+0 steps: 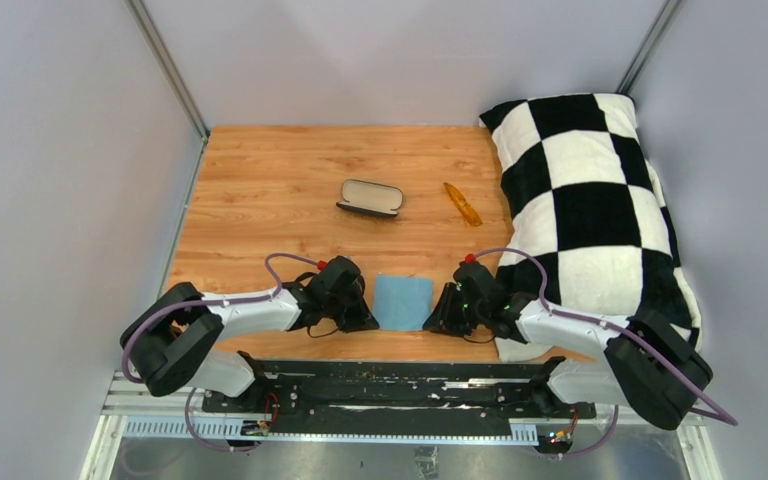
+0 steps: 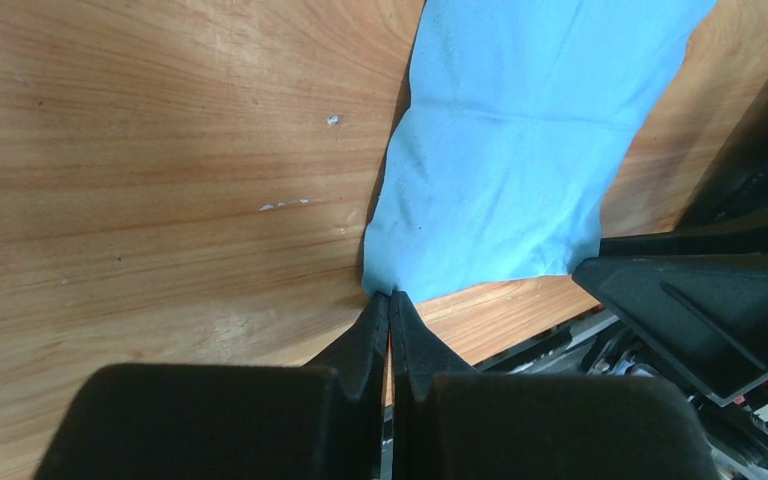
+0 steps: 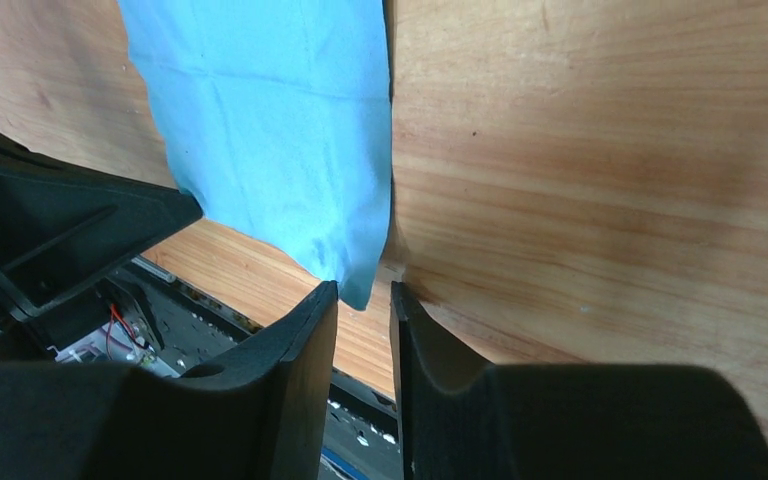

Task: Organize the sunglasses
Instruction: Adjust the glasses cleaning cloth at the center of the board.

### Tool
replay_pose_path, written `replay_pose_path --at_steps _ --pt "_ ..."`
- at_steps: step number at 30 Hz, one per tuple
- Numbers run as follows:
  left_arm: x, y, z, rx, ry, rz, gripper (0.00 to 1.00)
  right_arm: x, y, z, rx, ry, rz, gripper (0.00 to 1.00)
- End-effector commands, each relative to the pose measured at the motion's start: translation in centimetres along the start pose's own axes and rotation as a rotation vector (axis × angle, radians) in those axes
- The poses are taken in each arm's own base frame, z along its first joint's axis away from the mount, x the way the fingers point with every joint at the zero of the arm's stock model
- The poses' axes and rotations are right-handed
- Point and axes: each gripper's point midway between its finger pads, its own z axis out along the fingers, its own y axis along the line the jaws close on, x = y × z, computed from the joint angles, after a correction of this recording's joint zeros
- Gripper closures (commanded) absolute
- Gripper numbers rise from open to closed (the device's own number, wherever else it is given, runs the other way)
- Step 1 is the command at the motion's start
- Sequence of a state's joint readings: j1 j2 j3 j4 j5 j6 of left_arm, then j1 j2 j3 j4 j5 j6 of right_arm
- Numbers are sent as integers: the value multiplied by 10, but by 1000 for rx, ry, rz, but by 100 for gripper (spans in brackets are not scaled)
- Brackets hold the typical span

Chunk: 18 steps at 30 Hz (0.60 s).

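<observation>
At the near-left corner of the light-blue cloth (image 1: 403, 302), the left gripper (image 2: 390, 300) was fully closed. Its two black, wedge-shaped fingers were pressed flat together, and their tips met the fabric right at that corner; whether any cloth was pinched between them could not be told. At the cloth's near-right corner, the right gripper (image 3: 363, 292) stood narrowly parted. A slim gap showed between its matte black fingers, and the pointed tip of the corner sat at the mouth of that gap without being squeezed. Under the cloth lay the table (image 1: 280, 190), a smooth wood-grain surface in warm orange-brown with a few pale scuffs. Right of the cloth rested a plump, soft pillow (image 1: 590, 200) in a bold black-and-white check, overhanging the table's edge. The cloth itself was a thin square, flat on the wood, with faint fold creases across it. Beyond the cloth and a little to its left lay the glasses case (image 1: 370, 197), a rounded oblong with a dark shell and a pale inside. Beyond the cloth and to its right, near the pillow, lay the sunglasses (image 1: 462, 203). They were folded, slim and amber-orange with a translucent look, set at a slant on the bare wood, apart from the case and from both grippers.
</observation>
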State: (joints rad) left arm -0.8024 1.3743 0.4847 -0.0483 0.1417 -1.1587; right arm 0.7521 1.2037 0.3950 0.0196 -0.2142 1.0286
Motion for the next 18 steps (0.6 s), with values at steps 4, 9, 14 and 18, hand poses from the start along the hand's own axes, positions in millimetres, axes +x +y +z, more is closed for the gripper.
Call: replay_pose_path --at_steps 4,9,14,18 --pt "0 18 6 -83 -6 24 100 -4 -3 9 -6 -15 43 73" --pt "-1 14 4 -74 -9 28 100 -5 -1 11 -12 -10 53 100" --pt "-26 -16 0 -55 -70 52 100 -30 17 3 2 -79 -18 100" --pt "-68 -37 -3 -47 -102 69 100 -75 45 4 -15 -132 -104 100"
